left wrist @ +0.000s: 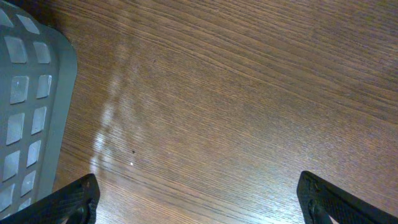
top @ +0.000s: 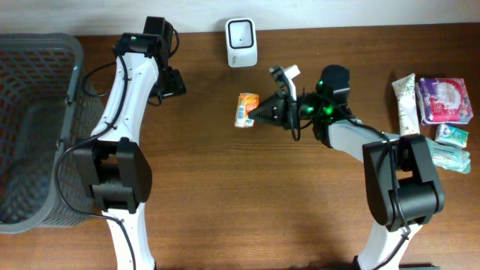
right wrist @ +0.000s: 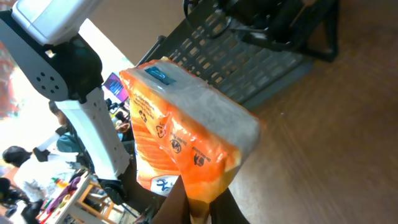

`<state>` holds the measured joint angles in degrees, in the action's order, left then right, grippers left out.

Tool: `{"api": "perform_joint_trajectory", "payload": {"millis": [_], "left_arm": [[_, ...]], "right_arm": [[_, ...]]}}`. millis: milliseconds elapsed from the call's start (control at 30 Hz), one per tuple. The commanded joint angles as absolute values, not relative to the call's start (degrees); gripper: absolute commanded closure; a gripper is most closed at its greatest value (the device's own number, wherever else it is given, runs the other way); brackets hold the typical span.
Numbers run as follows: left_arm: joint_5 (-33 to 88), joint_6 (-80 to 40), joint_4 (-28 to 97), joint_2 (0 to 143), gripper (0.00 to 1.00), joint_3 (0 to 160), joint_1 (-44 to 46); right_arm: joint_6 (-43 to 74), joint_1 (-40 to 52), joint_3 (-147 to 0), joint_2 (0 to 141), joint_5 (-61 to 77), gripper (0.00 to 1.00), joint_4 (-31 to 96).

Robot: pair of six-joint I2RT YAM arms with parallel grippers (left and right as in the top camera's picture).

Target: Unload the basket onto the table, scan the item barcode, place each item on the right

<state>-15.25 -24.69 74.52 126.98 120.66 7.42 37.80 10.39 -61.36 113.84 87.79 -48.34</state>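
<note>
An orange and white packet (top: pixel 246 109) hangs above the table's middle, pinched at its edge by my right gripper (top: pixel 264 113), which is shut on it. In the right wrist view the orange packet (right wrist: pixel 186 134) fills the centre, its lower seam clamped between the dark fingers (right wrist: pixel 233 205). The white barcode scanner (top: pixel 241 42) stands at the table's far edge, a short way beyond the packet. My left gripper (top: pixel 174 81) hovers near the back left, open; in its wrist view the gripper (left wrist: pixel 199 199) shows only bare wood between the two fingertips (left wrist: pixel 71 199).
A grey plastic basket (top: pixel 34 127) takes up the left end of the table, its wall (left wrist: pixel 31 106) beside my left gripper. At the right end lie several packaged items: a tube (top: pixel 406 102), a purple pack (top: pixel 445 100) and small teal packs (top: pixel 450 146).
</note>
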Motion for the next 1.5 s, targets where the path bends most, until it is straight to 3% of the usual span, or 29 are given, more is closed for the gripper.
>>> {"api": "perform_joint_trajectory", "payload": {"millis": [0, 1000, 1133, 1333, 1367, 1467], "left_arm": [[-15.64, -24.75, 74.61, 126.74, 0.01, 121.64, 7.49], [-15.64, -24.75, 74.61, 126.74, 0.01, 121.64, 7.49], [-15.64, -24.75, 74.61, 126.74, 0.01, 121.64, 7.49], [-15.64, -24.75, 74.61, 126.74, 0.01, 121.64, 7.49], [-15.64, -24.75, 74.61, 126.74, 0.01, 121.64, 7.49], [-15.64, -24.75, 74.61, 126.74, 0.01, 121.64, 7.49]], "right_arm": [[38.89, 10.96, -61.84, 113.8, 87.83, 0.96, -48.9], [39.77, 13.89, -61.84, 113.8, 80.68, 0.96, -48.64], [35.77, 13.93, -61.84, 113.82, 71.72, 0.96, -38.0], [32.84, 13.91, -61.84, 113.82, 63.37, 0.96, -32.77], [30.41, 13.91, -61.87, 113.82, 59.9, 0.96, -28.82], [17.19, 13.91, -67.51, 113.82, 41.63, 0.96, -0.89]]}}
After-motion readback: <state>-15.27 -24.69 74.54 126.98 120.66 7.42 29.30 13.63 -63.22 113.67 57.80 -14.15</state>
